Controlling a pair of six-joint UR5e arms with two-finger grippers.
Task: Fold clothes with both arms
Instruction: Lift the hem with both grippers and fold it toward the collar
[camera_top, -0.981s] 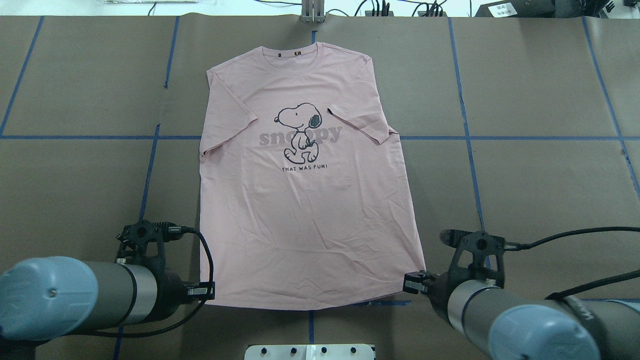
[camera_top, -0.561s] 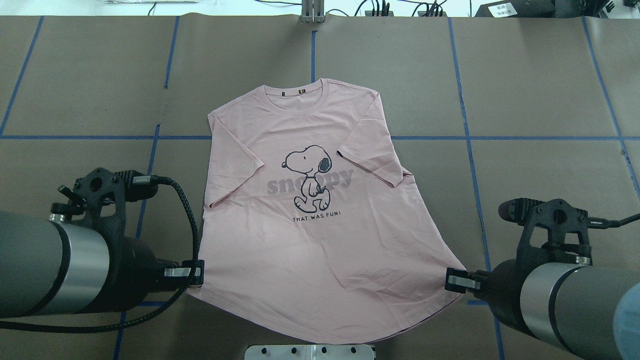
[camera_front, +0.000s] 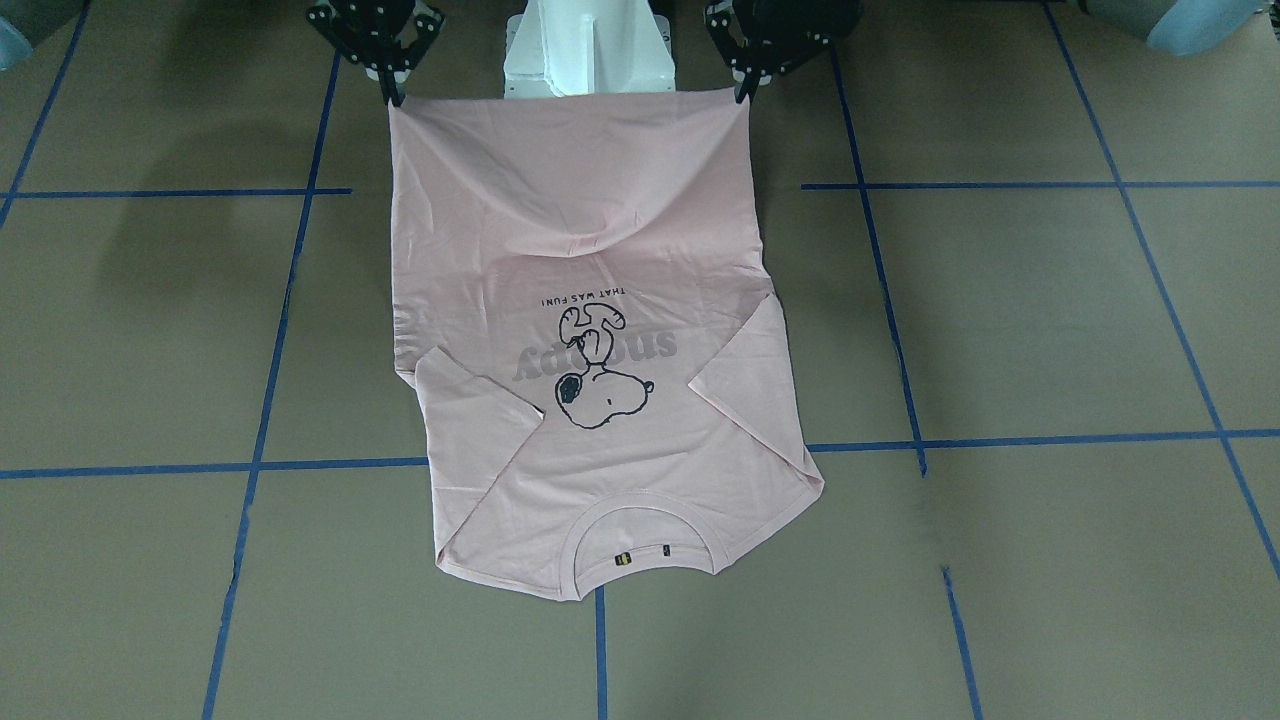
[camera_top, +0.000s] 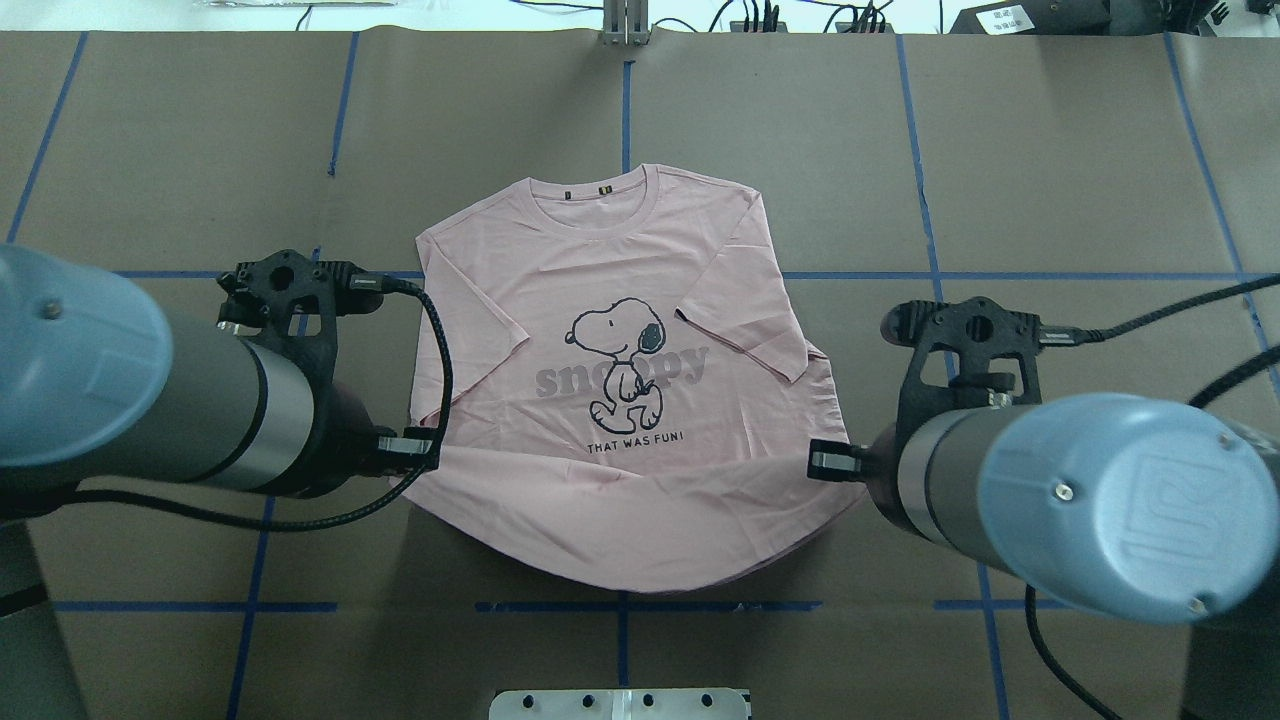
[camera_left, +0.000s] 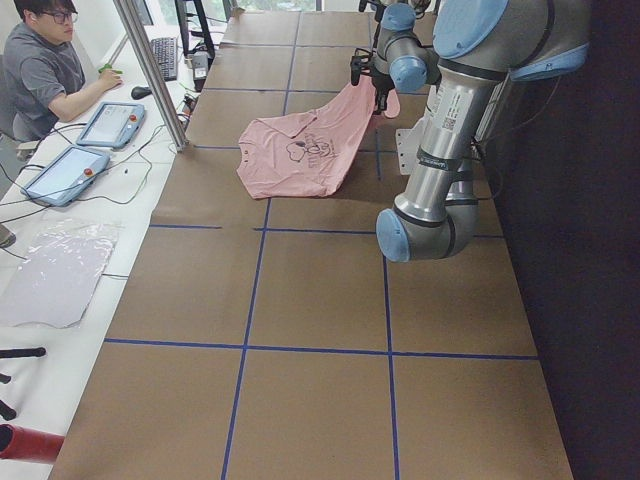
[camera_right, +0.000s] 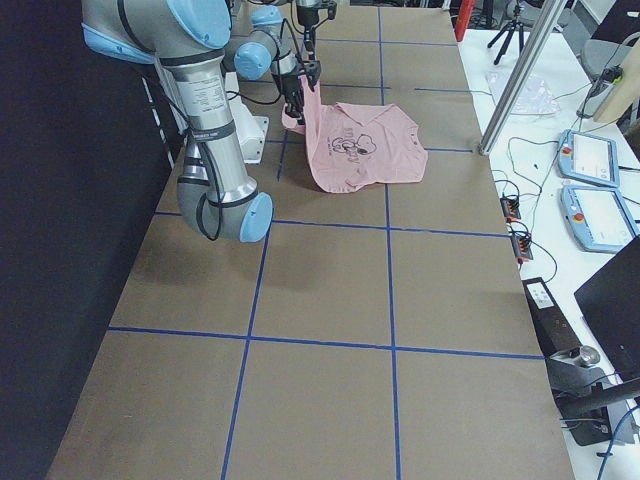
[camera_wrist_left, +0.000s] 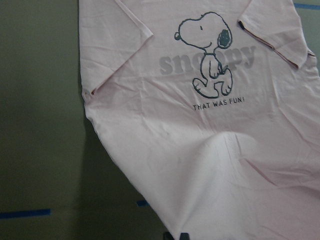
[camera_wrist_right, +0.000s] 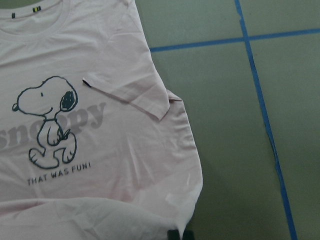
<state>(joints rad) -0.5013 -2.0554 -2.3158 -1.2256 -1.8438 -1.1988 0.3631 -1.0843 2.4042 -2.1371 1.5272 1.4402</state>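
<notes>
- Hem corners of the pink T-shirt (camera_top: 560, 500) are each pinched in a set of fingers. The left gripper (camera_top: 415, 446) is closed on the left corner and the right gripper (camera_top: 826, 462) on the right corner.
- Both corners are held up off the bench (camera_top: 1050, 200), close in front of the white pedestal (camera_front: 585, 50). The near half of the cloth slopes upward toward the robot, and the hem sags in a curve between the two grips.
- The far half lies flat on the bench, print side up, with the collar (camera_top: 600, 195) at the far end.
- The dog print (camera_top: 620, 360) and the grey lettering across it show whole.
- The left sleeve (camera_top: 470, 290) and the right sleeve (camera_top: 745, 300) are both folded inward over the front. The right cuff ends just beside the lettering.
- A blue tape line (camera_top: 1000, 275) crosses the bench left to right and passes under the shirt at sleeve level. The collar lies beyond it.
- Wide stretches of brown bench surround the shirt to the left, to the right and past the collar.
- At the far edge stands a metal post (camera_left: 150, 70). Beyond it a seated person (camera_left: 40, 70) is at a white side table with tablets (camera_left: 110, 122).
</notes>
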